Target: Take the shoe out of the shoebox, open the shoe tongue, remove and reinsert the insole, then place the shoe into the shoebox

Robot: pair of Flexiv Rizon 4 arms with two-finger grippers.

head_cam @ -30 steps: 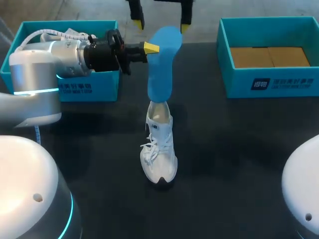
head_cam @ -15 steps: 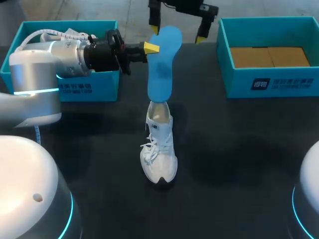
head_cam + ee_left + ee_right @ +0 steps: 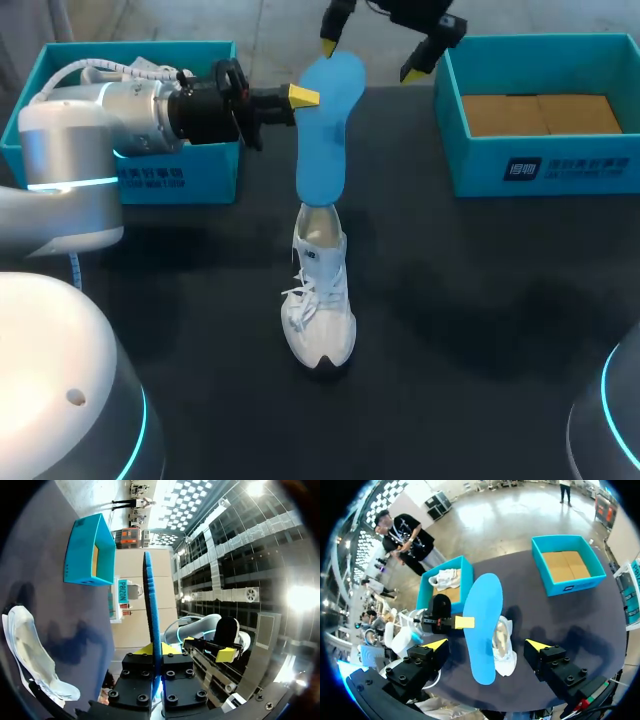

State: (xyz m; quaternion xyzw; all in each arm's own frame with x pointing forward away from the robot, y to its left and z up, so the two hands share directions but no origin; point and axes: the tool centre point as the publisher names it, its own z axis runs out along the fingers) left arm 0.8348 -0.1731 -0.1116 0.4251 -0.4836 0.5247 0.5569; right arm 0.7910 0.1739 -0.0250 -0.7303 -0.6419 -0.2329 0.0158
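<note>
The flat blue foam insole (image 3: pixel 322 130) was held nearly level high over the ctr of the dark worktop (image 3: pixel 480 280), wider end away from the robot. Its narrow end was in the air well above the white lace-up sneaker (image 3: pixel 318 300). The sneaker sat on its sole, out of both boxes, toe toward the robot, heel away.

The left arm's fingers (image 3: pixel 302 96) were clamped on the insole's far part from the L side, one yellow tip on the top face. In the left wrist view the insole (image 3: pixel 151 610) ran edge-on btw the fingers (image 3: pixel 142 650), both tips pressed against it. The sneaker (image 3: pixel 30 650) lay low beside them. The L arm came in level across the front of the teal cardboard shoebox (image 3: pixel 180 178) at the worktop's far L.

The right arm's fingers (image 3: pixel 415 68) hung at the far edge, spread wide, one tip just beside the insole's far end, the other well off toward the R. They had hold of nothing. In the right wrist view the insole (image 3: pixel 482 625) and sneaker (image 3: pixel 504 645) lay ahead, btw the two spread fingers (image 3: pixel 435 644).

A second teal shoebox (image 3: pixel 560 165) stood far R w/ a brown card floor showing. The L box held something white (image 3: pixel 445 578), not clear what.
</note>
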